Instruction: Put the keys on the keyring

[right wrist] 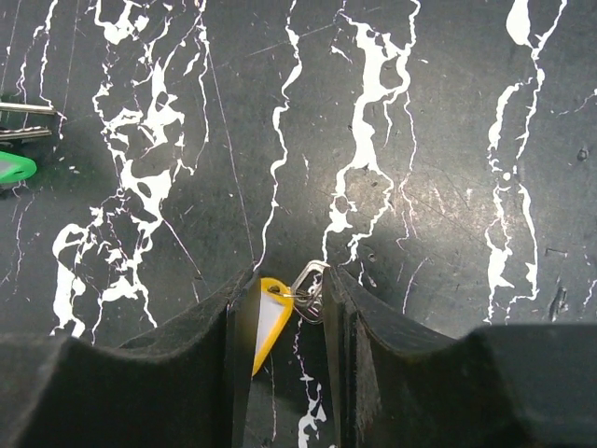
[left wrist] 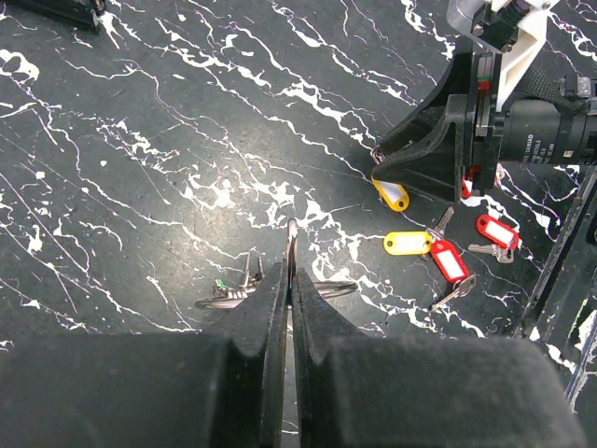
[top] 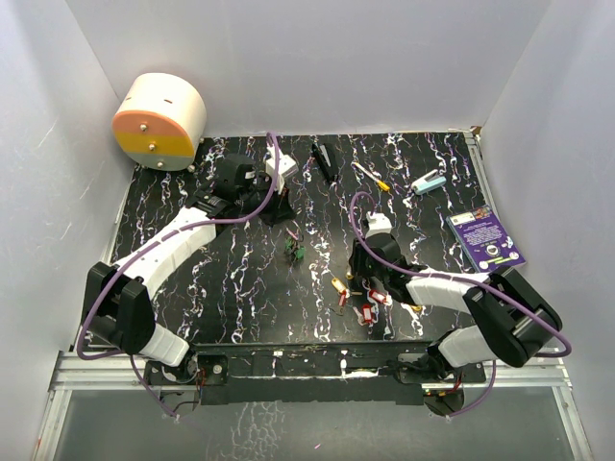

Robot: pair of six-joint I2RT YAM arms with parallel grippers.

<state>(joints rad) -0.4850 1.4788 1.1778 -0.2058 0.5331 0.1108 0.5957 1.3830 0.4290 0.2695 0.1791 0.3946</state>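
Note:
The keyring (left wrist: 292,235) is a thin silver wire ring standing on edge between my left gripper's (left wrist: 290,271) shut jaws. Its green-headed and dark keys (left wrist: 224,291) hang above the black marbled mat and also show in the top view (top: 293,248). My right gripper (right wrist: 289,280) is part open around a yellow-tagged key (right wrist: 266,317), with the tag against the left finger and the metal loop (right wrist: 310,287) against the right. It shows from outside in the left wrist view (left wrist: 392,194). Loose keys lie nearby: a yellow tag (left wrist: 408,243) and red tags (left wrist: 450,259) (left wrist: 496,230).
A cream and orange round box (top: 160,120) stands at the back left. A black tool (top: 324,160), a yellow-handled screwdriver (top: 370,176) and a teal item (top: 429,182) lie at the back. A purple card (top: 485,240) lies at the right. White walls enclose the mat.

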